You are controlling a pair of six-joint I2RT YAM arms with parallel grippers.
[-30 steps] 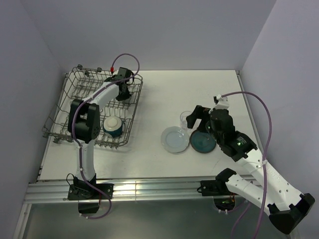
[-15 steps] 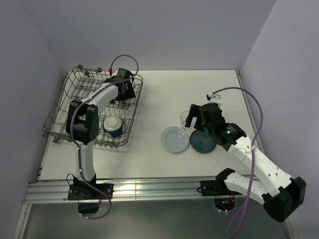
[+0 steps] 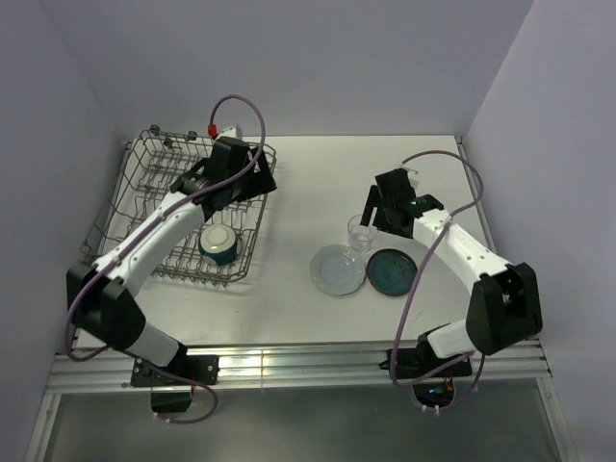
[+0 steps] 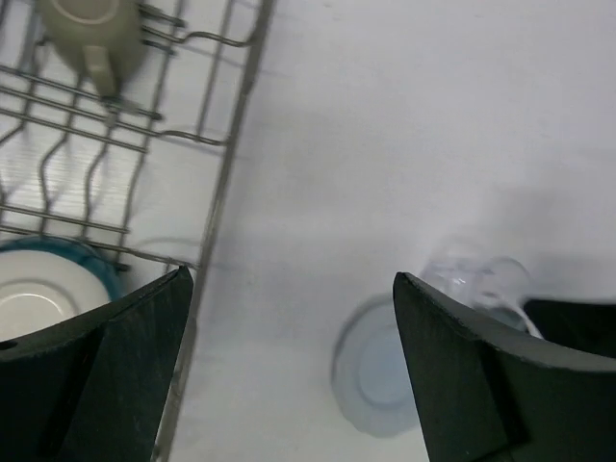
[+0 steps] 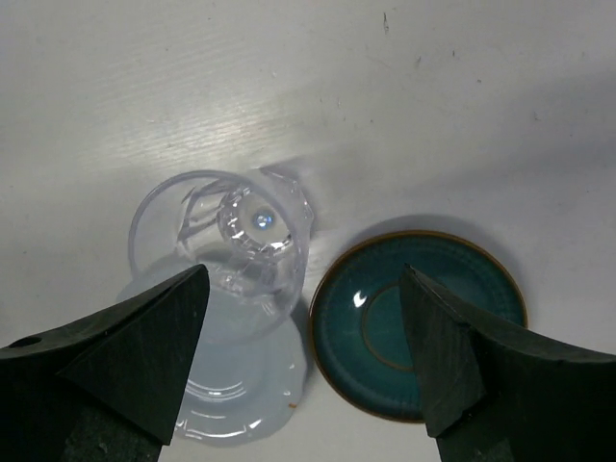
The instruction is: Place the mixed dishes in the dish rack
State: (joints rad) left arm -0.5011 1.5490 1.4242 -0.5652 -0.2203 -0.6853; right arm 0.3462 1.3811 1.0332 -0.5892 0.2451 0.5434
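Right gripper spread above the clear glass tumbler, on the desk, perhaps touching the pale blue plate. Closing off-centre: risk of tipping it onto the dark teal plate. Left gripper spread too, by dish rack.

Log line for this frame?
left hand: open, over dish rack edge | right hand: open, above glass tumbler | racked: mug, bowl | table: pale blue plate, teal plate

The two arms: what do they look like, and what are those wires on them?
The left arm and right arm are white tubes joined by chunky black joints. A thin purple cable loops loosely along each, the left one with a small red connector. The fingers are dark, flat wedges.
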